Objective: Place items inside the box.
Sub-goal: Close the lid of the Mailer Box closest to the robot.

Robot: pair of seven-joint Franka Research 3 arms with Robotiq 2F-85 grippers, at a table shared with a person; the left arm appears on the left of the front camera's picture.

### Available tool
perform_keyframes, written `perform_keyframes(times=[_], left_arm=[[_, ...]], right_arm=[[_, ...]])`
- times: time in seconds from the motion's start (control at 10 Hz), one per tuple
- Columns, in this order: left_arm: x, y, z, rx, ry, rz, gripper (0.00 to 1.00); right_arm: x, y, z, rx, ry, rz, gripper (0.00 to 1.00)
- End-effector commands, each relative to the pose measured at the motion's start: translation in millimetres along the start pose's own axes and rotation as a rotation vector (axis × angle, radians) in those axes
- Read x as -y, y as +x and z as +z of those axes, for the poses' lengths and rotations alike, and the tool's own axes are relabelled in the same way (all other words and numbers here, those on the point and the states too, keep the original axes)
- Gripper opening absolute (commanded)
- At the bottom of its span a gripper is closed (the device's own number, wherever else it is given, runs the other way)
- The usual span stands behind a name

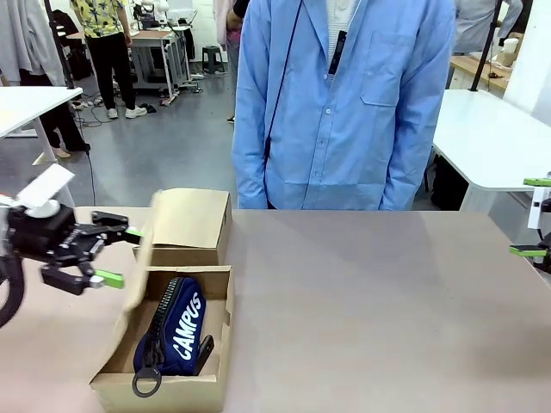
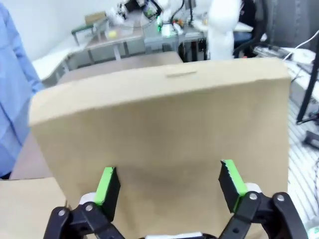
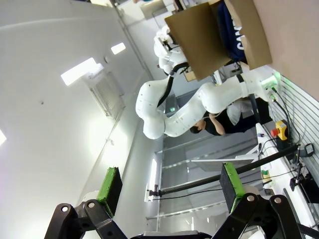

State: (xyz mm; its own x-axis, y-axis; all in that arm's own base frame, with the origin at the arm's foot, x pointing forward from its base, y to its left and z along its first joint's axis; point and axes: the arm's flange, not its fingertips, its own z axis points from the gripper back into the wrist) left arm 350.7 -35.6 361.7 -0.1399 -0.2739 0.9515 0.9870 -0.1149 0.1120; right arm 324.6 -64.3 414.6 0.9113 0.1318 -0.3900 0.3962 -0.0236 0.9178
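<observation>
I'm running the left pincer [image 1: 114, 255] at the left flap [image 1: 138, 267] of the box [image 1: 172, 379], near the left end of the tabletop [image 1: 387, 301]; its jaws are standing released, nothing grasped; in the left wrist view the green pads [image 2: 106, 185] are sitting just in front of the flap's brown face, and I can't tell whether they're touching it; a second, closed box is standing at the back.

The navy blue pencil pouch [image 1: 176, 331] is already lying inside the box, zip toward the left wall, white lettering facing up; a dark item [image 1: 204, 353] is tucked beside it on the right, too hidden to name; I'm not spotting the other items.

The right pincer [image 1: 535, 217] is parked at the right edge of the tabletop, well apart from the box, jaws spread wide and empty; its wrist camera is looking across the room at the box and the left arm.

The person in the blue shirt [image 1: 344, 103] is standing at the far side.

My read: packing looks mostly done and the step in hand is closing the lid; next I'm needing to push the left flap inward over the pouch, keeping the pads clear of the zip pull [image 1: 146, 381] hanging over the front wall.
</observation>
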Motion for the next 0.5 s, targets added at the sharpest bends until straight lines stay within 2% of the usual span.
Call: perform_keyframes(times=[0.0,0.4], left_arm=[[51,-15,-51,-0.091,-0.01,0.014,1.0],[61,-49,-87,-0.282,-0.07,0.031,1.0]], right_arm=[[-3,-1,1,-0.002,0.009,0.015,1.0],[-3,-1,1,-0.002,0.009,0.015,1.0]])
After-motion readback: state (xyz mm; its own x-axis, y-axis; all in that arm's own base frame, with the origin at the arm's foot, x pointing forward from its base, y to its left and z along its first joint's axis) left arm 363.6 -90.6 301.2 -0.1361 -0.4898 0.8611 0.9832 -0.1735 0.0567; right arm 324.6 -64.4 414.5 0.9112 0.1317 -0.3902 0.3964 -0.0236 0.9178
